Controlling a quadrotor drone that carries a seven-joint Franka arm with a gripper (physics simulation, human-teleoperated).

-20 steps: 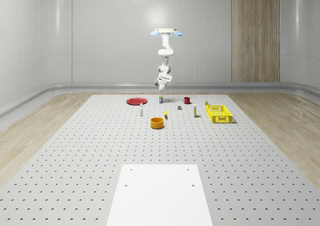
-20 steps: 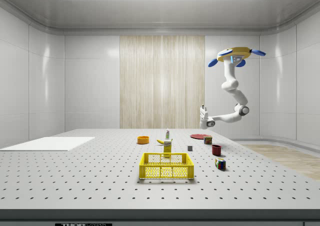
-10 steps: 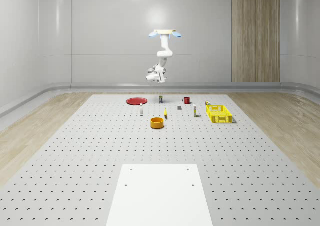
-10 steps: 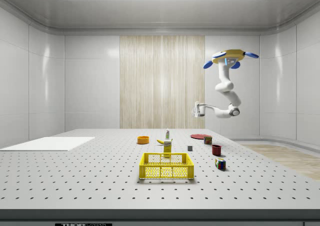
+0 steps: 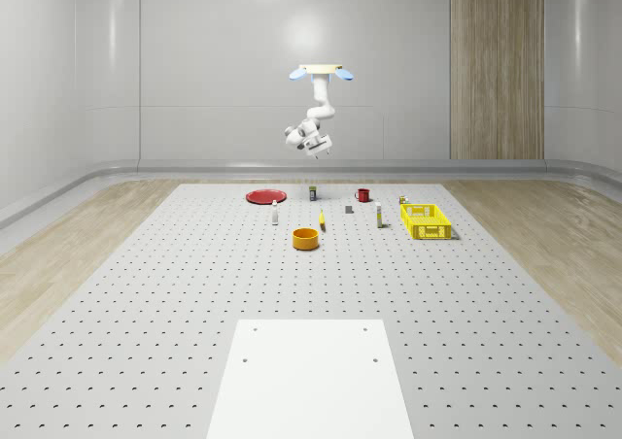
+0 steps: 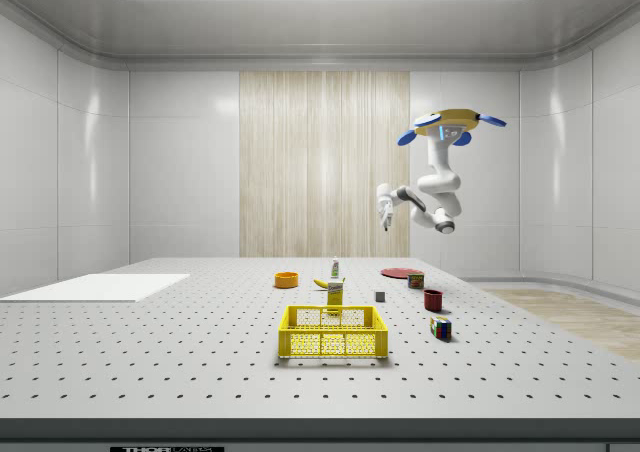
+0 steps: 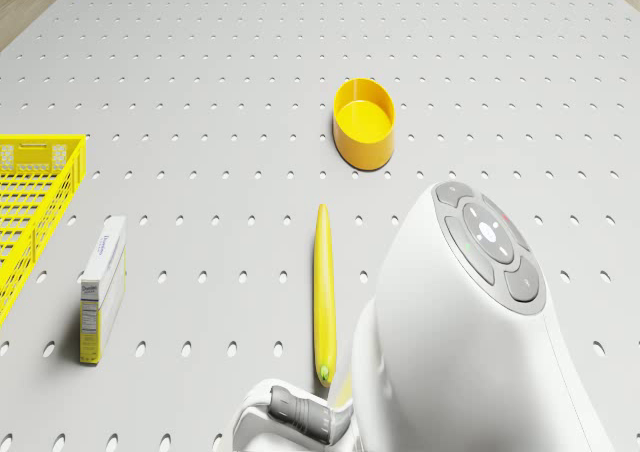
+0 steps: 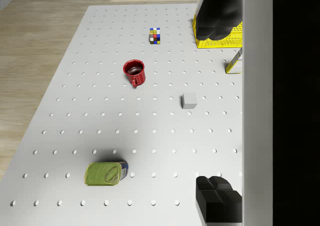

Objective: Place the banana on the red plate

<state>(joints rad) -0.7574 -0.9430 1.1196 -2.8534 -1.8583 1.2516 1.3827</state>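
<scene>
White pegboard tabletop (image 5: 146,293) spreads below the hovering drone (image 5: 320,71), high over its far end. Its end effector (image 6: 383,208) hangs empty, fingers (image 8: 215,193) spread. From the orange bowl (image 5: 306,238), the red plate (image 5: 263,197) lies at eleven o'clock, the banana (image 7: 324,297) just beside at two o'clock in the whole-scene view.

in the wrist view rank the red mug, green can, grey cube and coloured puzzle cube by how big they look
1. green can, though it lies nearest the camera
2. red mug
3. grey cube and coloured puzzle cube look alike, so no ranking between them
</scene>
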